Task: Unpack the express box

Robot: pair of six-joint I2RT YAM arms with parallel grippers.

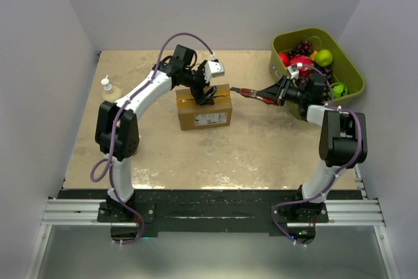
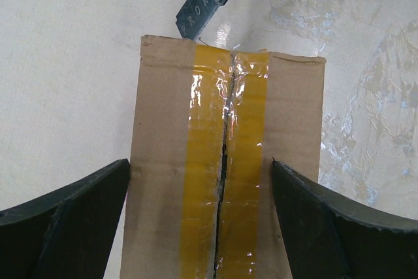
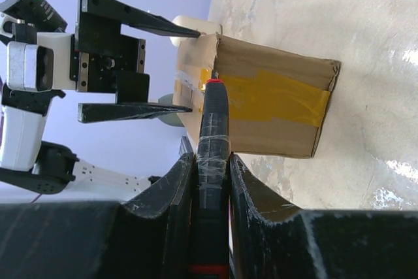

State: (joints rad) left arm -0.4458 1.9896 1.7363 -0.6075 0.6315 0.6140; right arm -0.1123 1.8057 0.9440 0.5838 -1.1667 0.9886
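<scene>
The express box sits mid-table, white label on its near side. Yellow tape runs along its top flaps, with a dark slit down the seam. My left gripper hangs over the box, open, its fingertips on either side of the seam and at the cardboard. My right gripper is shut on a black utility knife with red trim. The blade points at the box's right end, just off its edge. The left gripper shows open above the box in the right wrist view.
A green basket full of fruit stands at the back right, behind my right arm. A small white bottle stands at the left edge of the table. Grey walls close in on three sides.
</scene>
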